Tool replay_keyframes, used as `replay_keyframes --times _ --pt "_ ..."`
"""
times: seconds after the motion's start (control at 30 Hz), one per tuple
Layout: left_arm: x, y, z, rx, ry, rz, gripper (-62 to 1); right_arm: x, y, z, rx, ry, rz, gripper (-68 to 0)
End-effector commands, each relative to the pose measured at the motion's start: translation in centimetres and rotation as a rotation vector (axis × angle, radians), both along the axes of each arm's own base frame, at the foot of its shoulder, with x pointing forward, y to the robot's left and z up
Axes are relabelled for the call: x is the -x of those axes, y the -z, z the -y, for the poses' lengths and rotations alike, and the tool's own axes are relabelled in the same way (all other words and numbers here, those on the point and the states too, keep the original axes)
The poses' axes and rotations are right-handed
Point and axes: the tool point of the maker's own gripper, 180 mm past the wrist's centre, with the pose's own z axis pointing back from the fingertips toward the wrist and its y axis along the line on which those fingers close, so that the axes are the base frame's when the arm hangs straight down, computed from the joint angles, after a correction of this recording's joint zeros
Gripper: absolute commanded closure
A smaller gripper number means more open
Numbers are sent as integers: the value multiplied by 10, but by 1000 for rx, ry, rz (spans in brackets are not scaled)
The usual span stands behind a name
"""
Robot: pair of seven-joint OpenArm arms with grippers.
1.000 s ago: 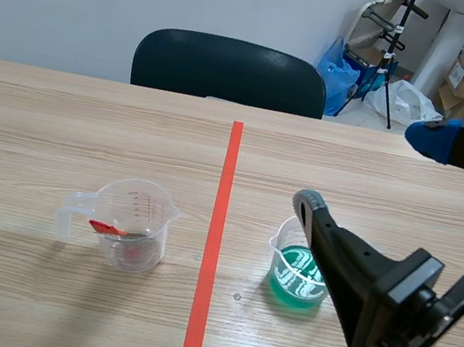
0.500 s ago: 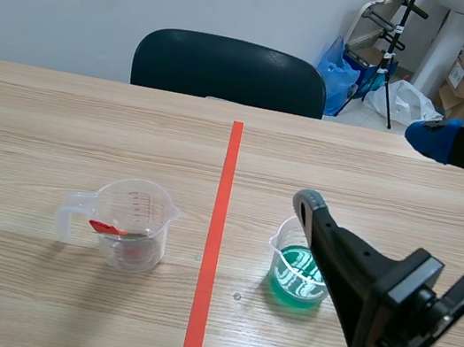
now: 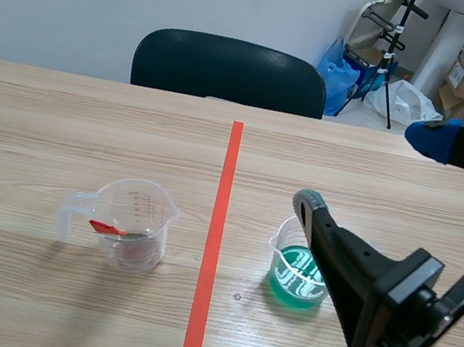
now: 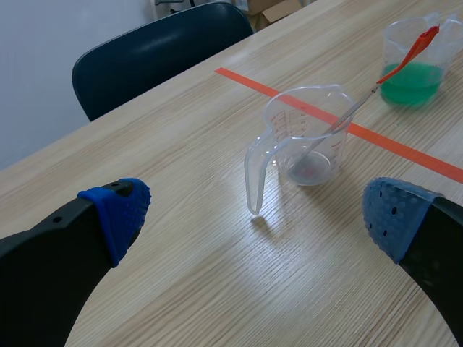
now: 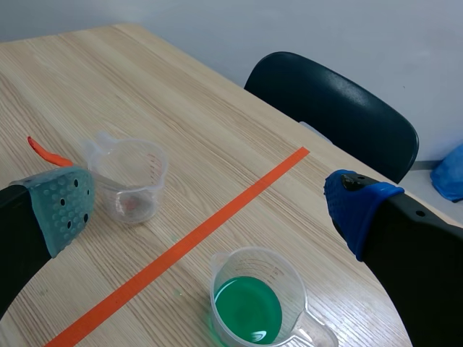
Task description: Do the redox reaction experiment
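Our right gripper [image 5: 210,210] hangs wide open above the clear plastic cup of green liquid [image 5: 249,307]. The cup stands just right of the tape line [image 5: 188,242], toward the table's [image 5: 108,79] near edge, with its handle facing right, so this arm is nearer. The left gripper [image 4: 255,215], also wide, faces the translucent measuring cup [image 4: 307,137], where a thin red-tipped stirrer [image 4: 409,54], perhaps a spoon, leans across the rim.
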Motion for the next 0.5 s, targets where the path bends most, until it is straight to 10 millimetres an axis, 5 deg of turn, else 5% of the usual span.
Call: replay_keyframes --times 0.0,0.47 --pt "-3 -7 1 11 1 29 -623 -3 -8 0 -12 -6 32 -679" --pt "-2 -6 1 12 -3 26 -623 -3 -9 0 -14 -7 34 -679"
